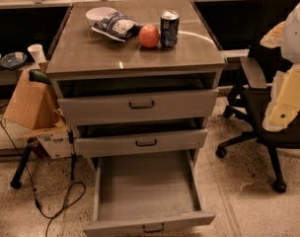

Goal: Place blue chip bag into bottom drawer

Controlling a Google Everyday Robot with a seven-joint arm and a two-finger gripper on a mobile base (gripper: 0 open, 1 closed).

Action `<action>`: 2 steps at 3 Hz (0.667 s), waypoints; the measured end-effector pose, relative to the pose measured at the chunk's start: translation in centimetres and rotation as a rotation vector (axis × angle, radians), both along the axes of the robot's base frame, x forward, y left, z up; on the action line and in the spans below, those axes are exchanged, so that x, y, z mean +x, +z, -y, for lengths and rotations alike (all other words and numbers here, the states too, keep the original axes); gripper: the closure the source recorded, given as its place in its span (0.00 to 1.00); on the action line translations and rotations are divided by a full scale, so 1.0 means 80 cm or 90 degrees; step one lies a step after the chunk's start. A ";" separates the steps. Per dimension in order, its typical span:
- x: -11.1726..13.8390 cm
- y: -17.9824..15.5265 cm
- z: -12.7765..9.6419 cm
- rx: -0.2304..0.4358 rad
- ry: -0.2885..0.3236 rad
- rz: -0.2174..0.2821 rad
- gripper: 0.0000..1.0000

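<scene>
The bottom drawer (147, 189) stands pulled far out toward me, and only its plain grey floor shows inside. The middle drawer (145, 142) and top drawer (140, 105) above it are each out a little, their insides in shadow.

The blue chip bag (116, 26) lies flat on the far part of the tabletop (91, 51), its long axis running roughly left to right. Its left end sits just beside a white bowl (99, 15), whose contents I cannot make out. Its right end points at a reddish fruit (149, 36), and a blue soda can (169, 29) stands upright right of that.

My tool (288, 95) hangs at the right edge in front of the office chair (253, 78), well apart from the bag. It is fully open.
</scene>
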State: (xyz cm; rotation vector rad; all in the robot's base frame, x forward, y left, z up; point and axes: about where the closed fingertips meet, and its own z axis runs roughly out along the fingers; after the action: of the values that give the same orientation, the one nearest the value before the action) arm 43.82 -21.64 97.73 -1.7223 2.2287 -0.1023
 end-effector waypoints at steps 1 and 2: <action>0.000 0.000 0.000 0.000 0.000 0.000 0.00; 0.001 0.004 -0.003 0.026 -0.003 0.009 0.00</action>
State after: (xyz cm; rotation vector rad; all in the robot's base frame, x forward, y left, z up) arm 43.91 -21.43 98.06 -1.6889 2.2100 -0.0686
